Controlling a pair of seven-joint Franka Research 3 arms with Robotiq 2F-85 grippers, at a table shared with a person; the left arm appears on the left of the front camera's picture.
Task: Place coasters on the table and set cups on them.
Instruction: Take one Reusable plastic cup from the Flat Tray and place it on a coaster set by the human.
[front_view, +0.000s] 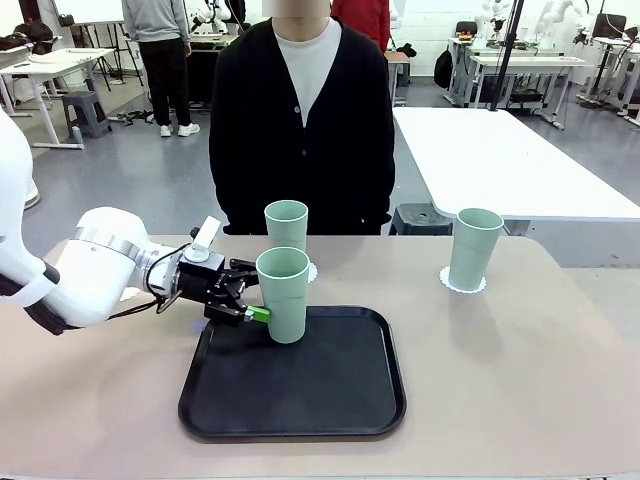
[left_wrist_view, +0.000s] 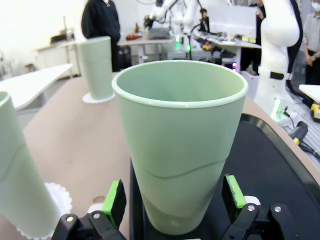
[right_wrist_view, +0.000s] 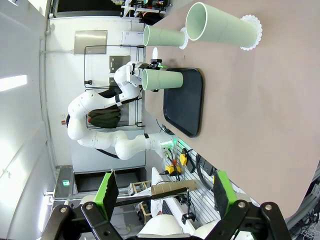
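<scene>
Your left hand (front_view: 262, 313) sits low at the far left of the black tray (front_view: 330, 405), its fingers spread wide to either side of the cup (front_view: 284, 293) that stands on the tray. In the left wrist view the green pads (left_wrist_view: 114, 199) flank the lower part of that cup with a gap showing on each side, so the hand is apart, not clamped. You have a second cup (front_view: 286, 226) standing behind it on the desk (front_view: 520, 380), on a coaster (front_view: 310, 271) whose scalloped edge peeks out at its right. A third cup (front_view: 474, 248) stands well to the right on its own coaster (front_view: 463, 285). Your right hand (right_wrist_view: 163, 190) is held up away from the desk, fingers apart and holding nothing. A person (front_view: 302, 120) stands at the far side of the desk.
</scene>
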